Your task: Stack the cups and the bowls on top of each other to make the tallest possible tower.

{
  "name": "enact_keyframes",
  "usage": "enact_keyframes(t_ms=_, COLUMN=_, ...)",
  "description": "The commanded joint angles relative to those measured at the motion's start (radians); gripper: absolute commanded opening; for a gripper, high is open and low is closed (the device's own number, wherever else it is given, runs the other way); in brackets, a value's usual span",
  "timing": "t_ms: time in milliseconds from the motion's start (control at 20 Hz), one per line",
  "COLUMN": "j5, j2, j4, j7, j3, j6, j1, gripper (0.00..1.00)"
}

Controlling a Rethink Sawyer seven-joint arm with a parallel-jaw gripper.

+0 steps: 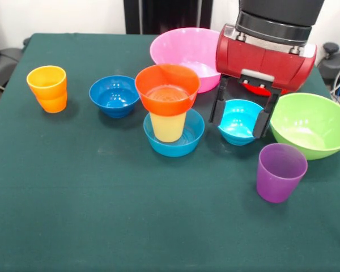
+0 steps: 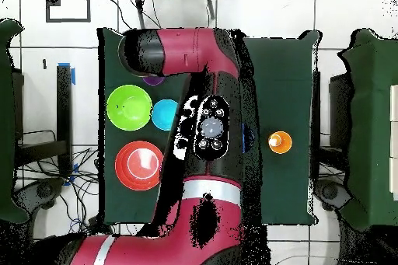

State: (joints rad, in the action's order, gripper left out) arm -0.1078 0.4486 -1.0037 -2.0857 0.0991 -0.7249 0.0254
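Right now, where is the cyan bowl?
In the front view the cyan bowl sits right of centre between the gripper fingers, with the lime green bowl to its right and the tower to its left.

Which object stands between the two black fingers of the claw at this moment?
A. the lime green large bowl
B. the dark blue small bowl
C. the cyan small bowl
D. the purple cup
C. In the front view the claw has one black finger on each side of the cyan small bowl; the purple cup and the lime green bowl stand apart from it.
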Motion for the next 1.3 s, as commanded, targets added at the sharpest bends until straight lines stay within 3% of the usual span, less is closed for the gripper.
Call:
enact_keyframes(t_ms=50, j5=-0.014, j2=-0.039, j4=-0.113, j7=-0.144, j3=-0.023, j6=0.049, j1=-0.043, gripper=1.0)
enact_keyframes(t_ms=1300, j5=-0.005, j2=-0.071, j4=-0.112, j7=-0.133, j3=-0.002, j6=0.088, j1=-0.051, gripper=1.0)
